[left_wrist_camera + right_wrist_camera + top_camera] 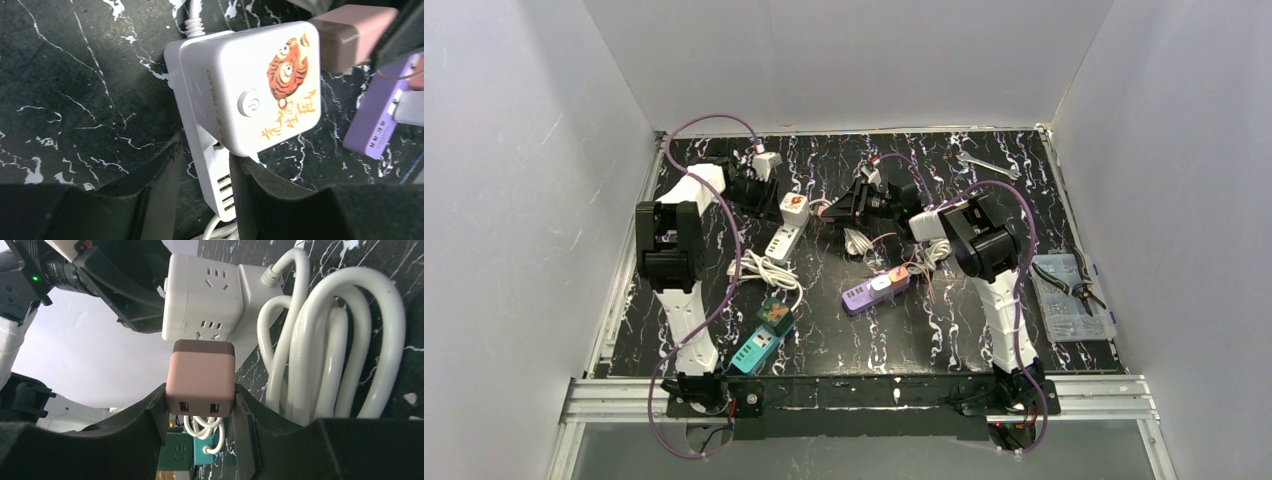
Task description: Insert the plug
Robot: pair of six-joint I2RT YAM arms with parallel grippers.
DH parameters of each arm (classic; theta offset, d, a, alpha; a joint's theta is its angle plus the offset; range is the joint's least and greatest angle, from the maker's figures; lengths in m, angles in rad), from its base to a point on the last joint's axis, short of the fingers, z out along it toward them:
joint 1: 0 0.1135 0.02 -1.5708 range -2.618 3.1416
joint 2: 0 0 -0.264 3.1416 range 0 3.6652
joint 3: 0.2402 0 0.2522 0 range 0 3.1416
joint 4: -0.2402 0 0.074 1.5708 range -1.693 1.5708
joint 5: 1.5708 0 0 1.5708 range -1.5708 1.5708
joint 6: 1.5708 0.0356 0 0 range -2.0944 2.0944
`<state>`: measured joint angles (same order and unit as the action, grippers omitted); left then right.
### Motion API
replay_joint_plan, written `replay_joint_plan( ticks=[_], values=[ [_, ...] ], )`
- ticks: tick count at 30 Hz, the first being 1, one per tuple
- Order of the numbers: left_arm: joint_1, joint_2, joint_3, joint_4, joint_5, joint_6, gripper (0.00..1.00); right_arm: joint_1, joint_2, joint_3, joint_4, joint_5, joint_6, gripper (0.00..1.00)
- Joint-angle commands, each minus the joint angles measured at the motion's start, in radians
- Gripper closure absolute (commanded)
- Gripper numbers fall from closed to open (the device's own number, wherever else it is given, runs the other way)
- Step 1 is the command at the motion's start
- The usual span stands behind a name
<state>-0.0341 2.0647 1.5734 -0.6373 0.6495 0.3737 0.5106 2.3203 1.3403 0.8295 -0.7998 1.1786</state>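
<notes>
The plug (201, 377) is a pink block with a brown front end, and my right gripper (200, 400) is shut on its sides. That brown end rests against a socket face of the white cube (205, 295); no prongs show. The cube (250, 80) carries a tiger picture and a round button. It sits on one end of a white power strip (212, 165). My left gripper (206, 155) is open by the strip's USB end. Its fingers stand apart and hold nothing. From above, the two grippers (764, 195) (829, 210) meet at the cube (794, 208).
A coiled white cable (320, 350) lies beside the cube. A purple power strip (874, 290) and a teal one (759, 345) lie nearer the bases. A wrench (987, 165) rests at the back right. A clear parts box with pliers (1074, 295) stands at the right edge.
</notes>
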Motion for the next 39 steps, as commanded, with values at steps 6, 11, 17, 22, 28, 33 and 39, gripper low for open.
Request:
replay_joint_plan(
  ticks=[6, 11, 17, 22, 28, 33, 39],
  values=[
    [0.078, -0.105, 0.083, -0.150, 0.224, 0.022, 0.37, 0.000, 0.073, 0.017, 0.138, 0.045, 0.049, 0.99],
    [0.078, -0.028, 0.197, -0.148, 0.228, -0.046, 0.28, 0.002, 0.081, 0.021, 0.142, 0.047, 0.052, 0.99],
    [0.054, 0.052, 0.256, -0.111, 0.204, -0.072, 0.29, 0.010, 0.085, 0.031, 0.076, 0.044, 0.020, 0.99],
    [0.049, 0.078, 0.238, -0.086, 0.186, -0.081, 0.31, 0.012, 0.068, 0.029, -0.011, 0.058, -0.025, 0.99],
    [0.002, 0.072, 0.207, -0.044, 0.183, -0.102, 0.34, 0.021, 0.062, 0.043, -0.049, 0.074, -0.047, 0.99],
    [0.000, 0.066, 0.186, -0.034, 0.175, -0.104, 0.38, 0.029, 0.068, 0.062, -0.065, 0.080, -0.047, 0.99],
    [0.000, 0.054, 0.160, -0.029, 0.165, -0.100, 0.41, 0.037, 0.078, 0.066, -0.021, 0.077, -0.015, 0.99]
  ],
)
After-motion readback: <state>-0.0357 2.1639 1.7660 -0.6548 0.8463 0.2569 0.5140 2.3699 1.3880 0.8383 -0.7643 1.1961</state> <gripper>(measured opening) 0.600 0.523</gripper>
